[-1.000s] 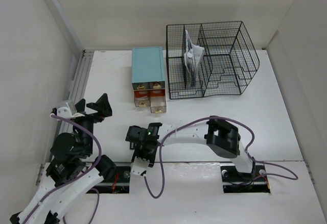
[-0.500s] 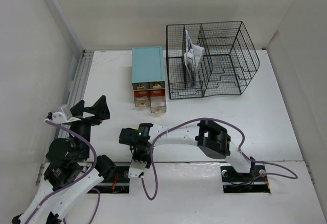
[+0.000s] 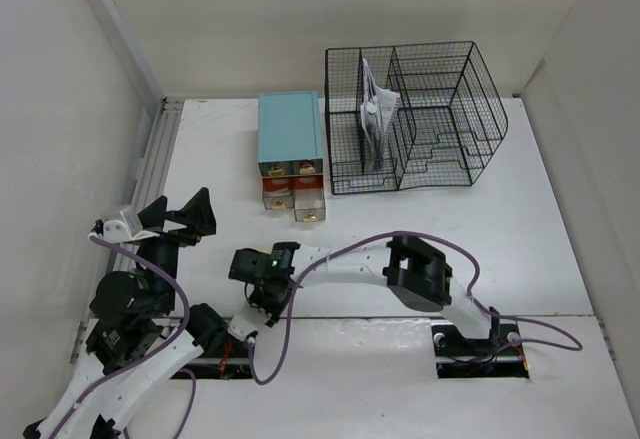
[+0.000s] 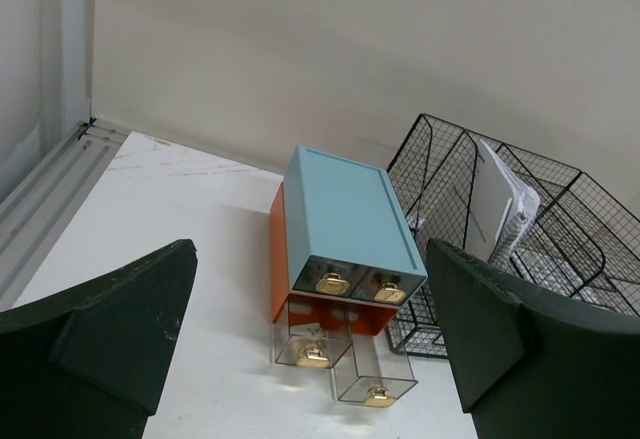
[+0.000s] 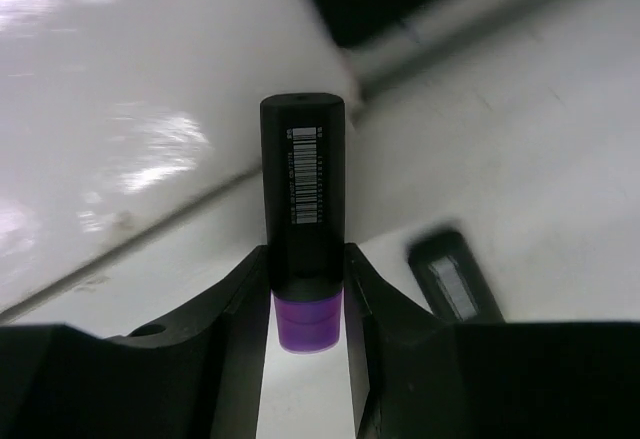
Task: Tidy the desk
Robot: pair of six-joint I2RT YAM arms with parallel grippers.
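The desk, a wide white tabletop with a grey rail along its left edge, filled the middle of the overhead view between pale walls. At its far side stood a drawer box with a teal top and orange sides. Its two lower clear drawers were pulled out. Just to the right of the box sat a black wire rack with papers upright in its left part.

The left gripper hung over the left side of the tabletop near the rail, its jaws spread wide with nothing between them. Its wrist camera looked towards the drawer box and the rack.

The right gripper reached across to the near edge, close to the left arm's base. Its jaws were clenched on a black tube with a barcode label and a purple end. A small dark object, too blurred to identify, lay on the white surface beside it.
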